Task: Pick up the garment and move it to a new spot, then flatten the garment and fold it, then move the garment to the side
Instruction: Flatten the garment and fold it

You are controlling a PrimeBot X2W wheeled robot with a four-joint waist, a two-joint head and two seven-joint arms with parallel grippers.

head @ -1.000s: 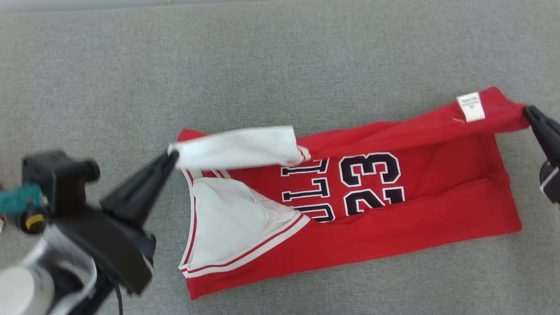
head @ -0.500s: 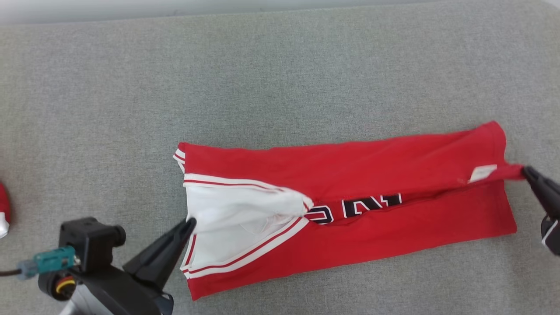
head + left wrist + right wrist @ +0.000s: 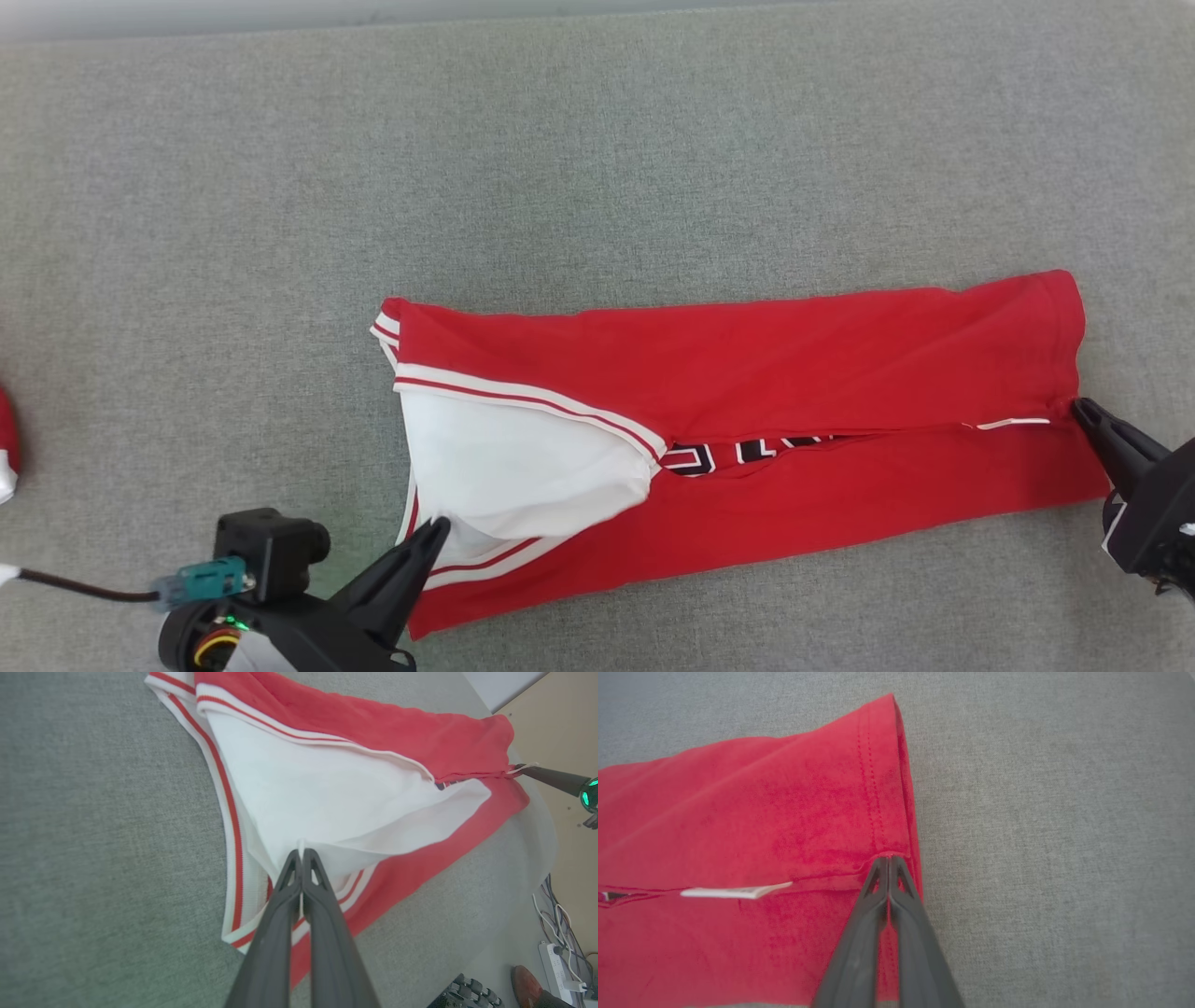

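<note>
The dark number print (image 3: 747, 454) on the red sleeveless jersey with white lining (image 3: 747, 364) is almost hidden: two red flaps meet over it and only a thin strip shows. There is one jersey, lying folded lengthwise on the grey felt-like surface (image 3: 597, 168), and two grippers. The left gripper (image 3: 439, 525) is closed on the white inner cloth at the armhole end. The right gripper (image 3: 1083, 409) is pinched on the fold at the hem, beside one small white label (image 3: 1013, 424) (seen edge-on). A red-and-white thing (image 3: 5, 448) is cut off at the left border.
</note>
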